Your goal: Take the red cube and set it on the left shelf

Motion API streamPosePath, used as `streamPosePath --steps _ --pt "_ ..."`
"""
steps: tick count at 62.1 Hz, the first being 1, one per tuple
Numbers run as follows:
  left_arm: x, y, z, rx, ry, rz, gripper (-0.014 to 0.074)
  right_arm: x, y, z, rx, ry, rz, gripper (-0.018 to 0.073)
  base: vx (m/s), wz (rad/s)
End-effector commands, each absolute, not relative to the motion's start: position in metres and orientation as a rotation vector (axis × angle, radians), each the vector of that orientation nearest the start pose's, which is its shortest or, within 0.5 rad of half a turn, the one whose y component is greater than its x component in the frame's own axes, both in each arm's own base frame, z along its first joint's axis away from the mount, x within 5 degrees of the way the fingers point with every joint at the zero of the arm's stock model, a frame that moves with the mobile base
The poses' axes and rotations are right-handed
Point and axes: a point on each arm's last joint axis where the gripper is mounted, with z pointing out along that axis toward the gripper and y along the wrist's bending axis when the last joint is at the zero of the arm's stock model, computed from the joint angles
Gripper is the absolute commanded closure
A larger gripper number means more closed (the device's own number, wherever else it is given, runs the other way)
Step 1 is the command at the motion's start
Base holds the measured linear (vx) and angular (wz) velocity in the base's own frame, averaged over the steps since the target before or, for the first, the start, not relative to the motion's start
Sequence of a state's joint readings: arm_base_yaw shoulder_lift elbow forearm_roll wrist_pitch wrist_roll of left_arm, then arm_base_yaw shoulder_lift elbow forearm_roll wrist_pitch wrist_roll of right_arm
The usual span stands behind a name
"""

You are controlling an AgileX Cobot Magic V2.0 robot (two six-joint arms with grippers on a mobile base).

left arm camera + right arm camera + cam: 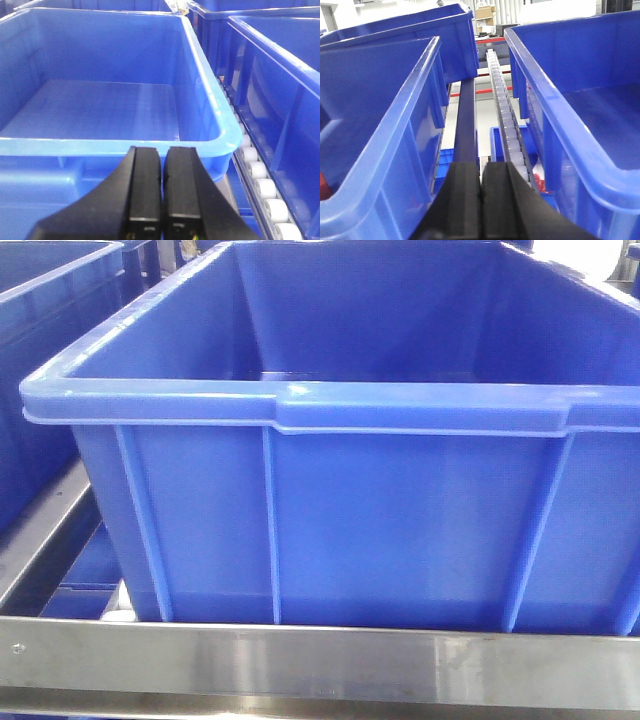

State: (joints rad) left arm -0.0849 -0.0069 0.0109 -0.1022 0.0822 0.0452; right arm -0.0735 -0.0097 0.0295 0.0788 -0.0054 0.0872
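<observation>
Neither gripper holds anything: the left gripper [162, 192] and right gripper [481, 200] both sit with jaws pressed together. A sliver of red, likely the red cube [323, 186], lies inside the crate [380, 130] left of the right gripper. The pick seems not yet begun; next, open over that crate and descend. The left shelf [320, 660] carries the crates.

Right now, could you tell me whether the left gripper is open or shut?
Shut: in the left wrist view the left gripper has its two black fingers pressed together, nothing between them.
</observation>
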Motion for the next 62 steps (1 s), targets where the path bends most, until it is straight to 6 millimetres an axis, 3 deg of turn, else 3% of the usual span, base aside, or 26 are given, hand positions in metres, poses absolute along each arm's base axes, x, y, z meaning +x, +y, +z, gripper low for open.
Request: streamPosePath --steps 1,62 --pt "0.0559 -0.0050 0.2031 0.018 1.494 -0.126 0.0495 0.0523 -0.0042 0.2220 0.106 1.356 -0.001 0.0505 0.00 0.00" --pt "0.0559 -0.0050 0.2031 0.018 1.494 -0.126 0.0495 0.0523 -0.0043 0.2219 0.115 1.356 0.008 0.0505 0.00 0.00"
